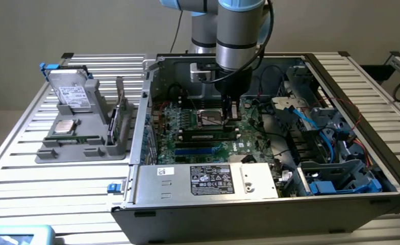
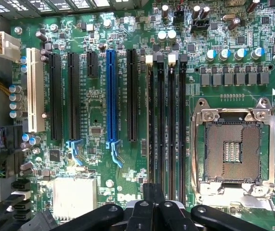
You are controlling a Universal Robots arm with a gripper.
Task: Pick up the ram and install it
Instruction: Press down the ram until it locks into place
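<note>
Seemingly, in the exterior view the ram [image 1: 72,138] lies on the tray [image 1: 84,153] beside the computer case [image 1: 254,214] while the gripper [image 1: 230,116] hangs low inside, and the wrist view shows its fingers [image 2: 173,214] pressed together over the memory slots [image 2: 166,120], where any dip could scrape them.

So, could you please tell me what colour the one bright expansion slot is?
Blue slot, clearest in the wrist view.

The open top of the computer case [image 1: 302,58] gave access to the motherboard [image 2: 98,110]. Cables [image 1: 309,120] and the drive cage [image 1: 340,176] crowded the exterior view's right; the power supply [image 1: 207,179] blocked the near edge.
</note>
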